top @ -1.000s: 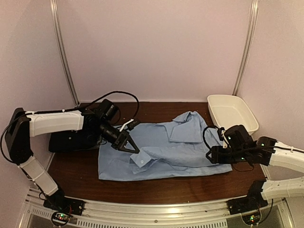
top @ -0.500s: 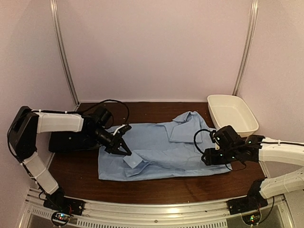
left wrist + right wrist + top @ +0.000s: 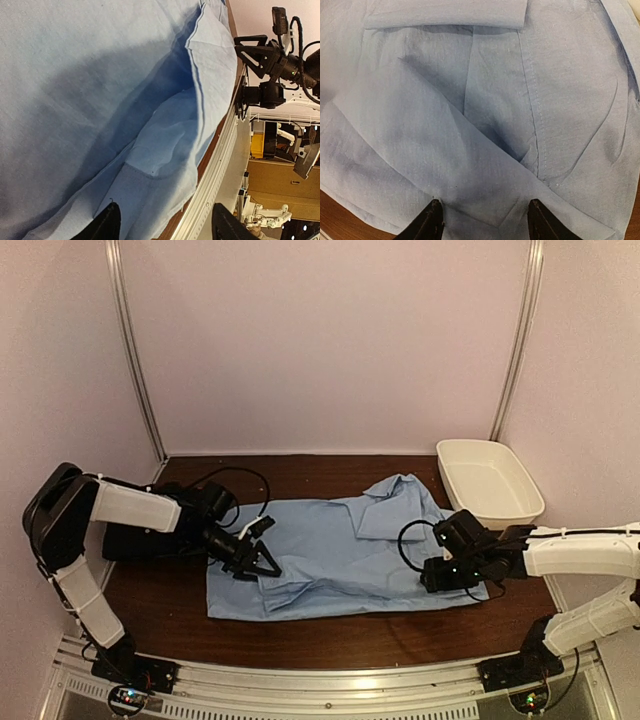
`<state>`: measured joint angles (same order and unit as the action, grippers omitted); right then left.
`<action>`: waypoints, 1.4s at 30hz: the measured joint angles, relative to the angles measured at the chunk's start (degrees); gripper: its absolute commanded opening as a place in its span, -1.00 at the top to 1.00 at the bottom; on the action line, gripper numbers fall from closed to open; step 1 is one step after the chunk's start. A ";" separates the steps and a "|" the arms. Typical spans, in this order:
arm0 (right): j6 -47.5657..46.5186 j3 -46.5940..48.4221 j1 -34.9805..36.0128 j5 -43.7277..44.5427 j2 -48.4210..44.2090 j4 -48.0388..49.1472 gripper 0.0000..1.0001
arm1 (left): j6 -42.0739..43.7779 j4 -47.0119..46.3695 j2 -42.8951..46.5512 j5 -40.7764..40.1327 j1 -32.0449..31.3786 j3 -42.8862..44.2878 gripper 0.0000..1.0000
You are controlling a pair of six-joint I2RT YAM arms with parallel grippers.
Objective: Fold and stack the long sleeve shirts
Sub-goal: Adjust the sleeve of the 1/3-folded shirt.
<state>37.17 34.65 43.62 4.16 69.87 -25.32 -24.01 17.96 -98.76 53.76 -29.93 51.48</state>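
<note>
Pale pink walls close in a dark wooden worktop (image 3: 330, 635), and from above the light blue shirt (image 3: 340, 550) lies spread across its middle, collar toward the upper right of the frame, its edges turned in but the body wide and flat. The black shirt (image 3: 135, 540) sits as a compact dark bundle at the left edge, partly behind my left arm, and a white tub (image 3: 490, 480) stands at the upper right. My left claw (image 3: 258, 562) rests low at the shirt's left end and my right claw (image 3: 432, 578) at its right end. I judge the blue shirt only partly folded, with the stacking yet to do. My left wrist view adds what the overhead cannot: my fingers stand apart with nothing between them, over a loose layer that opens into a shadowed pocket, and my right arm (image 3: 280, 60) shows at the upper right. My right wrist view shows those fingers parted too, gripping nothing, above a diagonal fold and a stitched seam. Neither wrist sees the black shirt, but the right one sees a bit of the tub.
</note>
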 measured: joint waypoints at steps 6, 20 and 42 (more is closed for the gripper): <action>-0.52 0.00 -0.04 -0.09 1.07 1.11 -0.17 | -1.38 -8.22 4.70 -0.96 0.00 -6.40 -0.40; -0.79 0.00 -0.26 -0.74 2.23 2.99 -0.17 | -11.41 -27.58 7.17 -4.09 -0.13 -17.09 0.39; -0.87 -1.44 -0.26 1.49 0.11 3.34 -0.19 | -34.12 -29.81 24.15 -1.22 -0.50 -17.62 1.00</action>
<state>36.29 33.21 43.35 5.65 69.97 -21.98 -58.13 -11.86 -74.61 52.53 -30.44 33.87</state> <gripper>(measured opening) 0.595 0.012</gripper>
